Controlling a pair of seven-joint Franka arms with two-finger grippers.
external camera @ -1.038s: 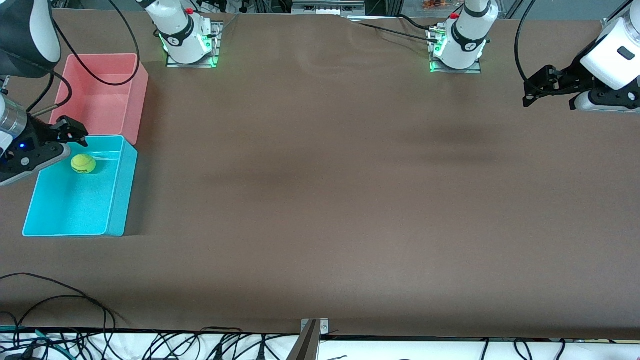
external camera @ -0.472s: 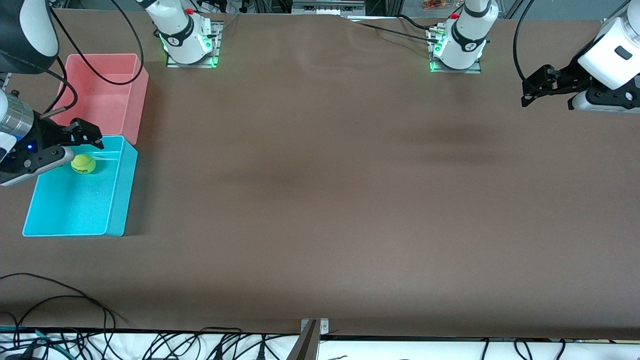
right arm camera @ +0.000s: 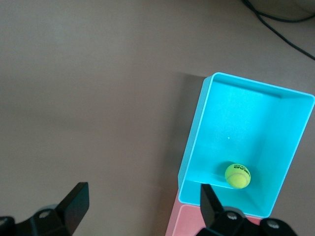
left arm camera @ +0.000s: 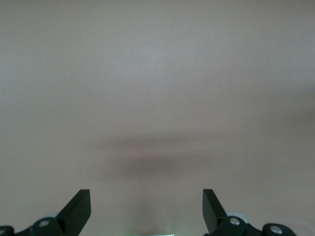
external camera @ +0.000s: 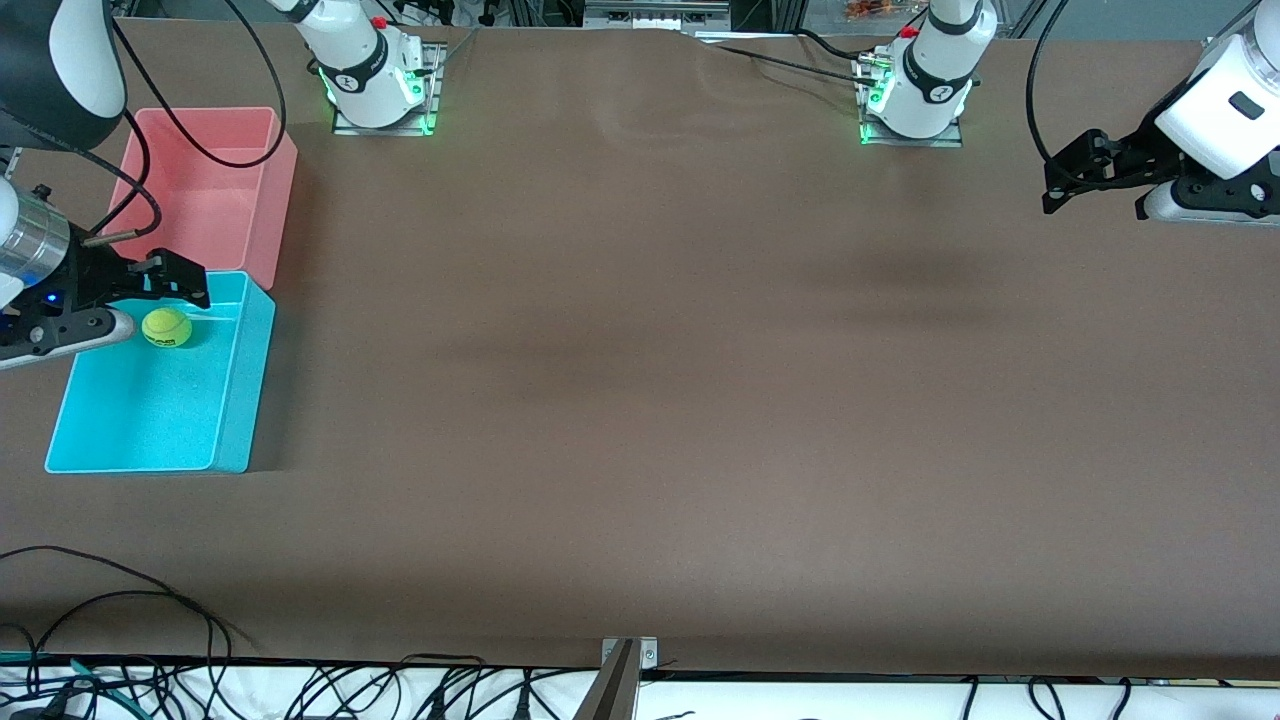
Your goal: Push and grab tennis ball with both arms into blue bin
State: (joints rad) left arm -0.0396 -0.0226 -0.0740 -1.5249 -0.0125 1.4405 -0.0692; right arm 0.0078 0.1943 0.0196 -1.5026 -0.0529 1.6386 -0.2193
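ball in the bin, job looked all but finished

operator, here was your picture: the tennis ball [external camera: 167, 327] sat on the floor of the blue bin [external camera: 230, 440], at the left edge of the front view, close to the bin wall that met the pink bin [external camera: 270, 180] just above it in the frame. nothing was touching the ball. your right gripper [external camera: 165, 285] hung over that same corner of the blue bin, fingers spread wide with nothing between them; the right wrist view confirmed it, the ball [right arm camera: 237, 175] lying loose against the wall of the tub [right arm camera: 197, 132] well below the parted fingers.

your left gripper [external camera: 1075, 175] waited at the upper right of the front view, over bare table [external camera: 640, 400], near its own end. its wrist camera showed only brown surface past two spread fingers [left arm camera: 78, 209], holding nothing.

so my read: the push, the grab and the drop were done, since the ball rested inside the target bin. all that seemed left for you was pulling the right arm up and clear of the bin.
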